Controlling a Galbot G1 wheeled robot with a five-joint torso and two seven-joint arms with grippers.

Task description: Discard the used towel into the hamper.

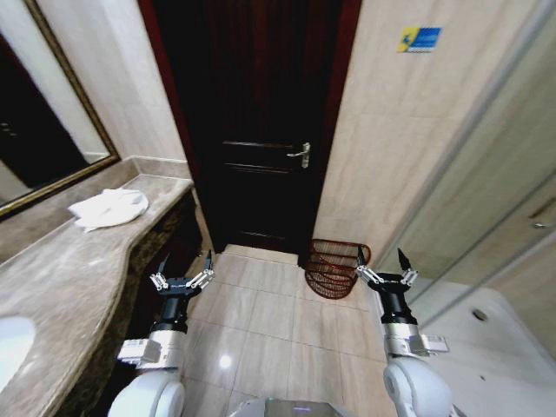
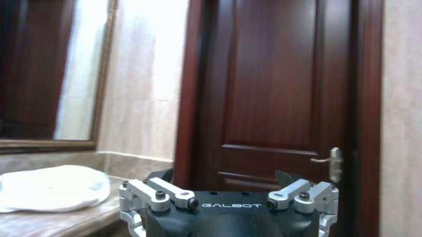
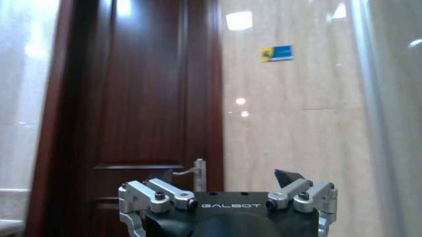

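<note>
A crumpled white towel (image 1: pixel 109 208) lies on the marble counter (image 1: pixel 61 278) at my left, near the far end; the left wrist view shows the towel (image 2: pixel 49 188) on the counter too. The hamper (image 1: pixel 334 267), a dark reddish-brown openwork basket, stands on the tiled floor beside the door, against the wall. My left gripper (image 1: pixel 185 262) is held up in front of me, open and empty, to the right of the counter edge. My right gripper (image 1: pixel 383 258) is open and empty, raised just right of the hamper.
A dark wooden door (image 1: pixel 252 122) with a metal handle (image 1: pixel 301 155) is straight ahead. A framed mirror (image 1: pixel 43 113) hangs over the counter, with a white basin (image 1: pixel 13 343) near me. A glass shower partition (image 1: pixel 486 200) and a white tub edge (image 1: pixel 495 347) lie on the right.
</note>
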